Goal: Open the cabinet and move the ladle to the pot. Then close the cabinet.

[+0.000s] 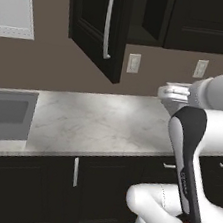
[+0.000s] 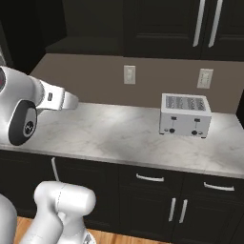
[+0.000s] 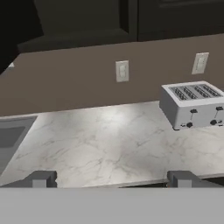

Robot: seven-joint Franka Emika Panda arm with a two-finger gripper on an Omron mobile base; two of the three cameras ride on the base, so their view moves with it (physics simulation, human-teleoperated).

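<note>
Two dark finger tips of the gripper point(image 3: 111, 179) stand far apart at the bottom of the hand view, with nothing between them. They hang over the front edge of the grey marble counter point(image 3: 105, 144).

On the counter, at about 2 o'clock from the gripper in the hand view, sits a silver toaster point(image 3: 192, 105) with four slots. In the right base view the toaster point(image 2: 185, 114) stands close to the brown wall. Two white wall plugs are on that wall; one plug point(image 3: 122, 71) is at about 12 o'clock from the gripper.

At 9 o'clock in the hand view is a corner of the grey sink point(image 3: 11, 138), set into the counter.

The cabinet point(image 1: 99, 23) hangs high on the wall in the left base view. Its black door is swung out toward the room, and its long silver bar handle point(image 1: 109, 22) runs up and down. The inside is too dark to see into.

Black lower cabinets point(image 2: 157, 200) with short silver handles sit under the counter.
</note>
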